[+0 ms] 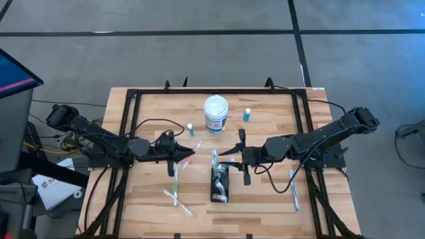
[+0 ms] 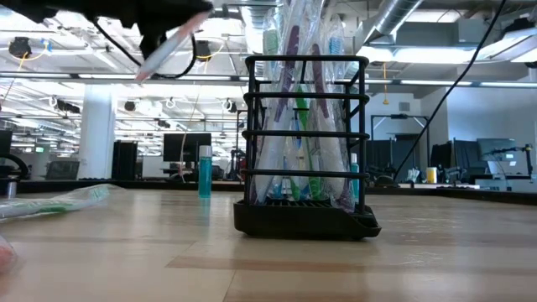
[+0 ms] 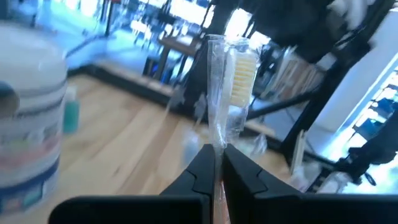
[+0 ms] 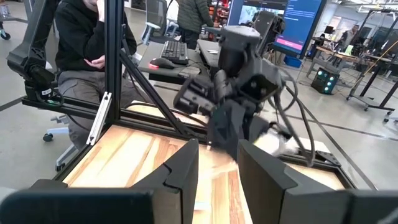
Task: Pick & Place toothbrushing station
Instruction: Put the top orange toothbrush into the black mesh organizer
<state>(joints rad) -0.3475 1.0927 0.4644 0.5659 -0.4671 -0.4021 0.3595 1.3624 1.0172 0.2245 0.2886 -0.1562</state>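
my left end effector (image 3: 216, 163) is clamped on a wrapped toothbrush (image 3: 231, 81); right end effector (image 4: 214, 163) hangs open. the toothbrushing station (image 1: 220, 184) sits near the tabletop's front edge, looking light, rigid, tippy; i'd grip its wire frame.

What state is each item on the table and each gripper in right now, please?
left gripper: shut on a wrapped toothbrush, held above the table.
right gripper: open, empty.
toothbrushing station: upright, holding several brushes.
white tub: upright, lid on.
teal bottle: upright.
loose wrapped toothbrushes: lying flat on the table.
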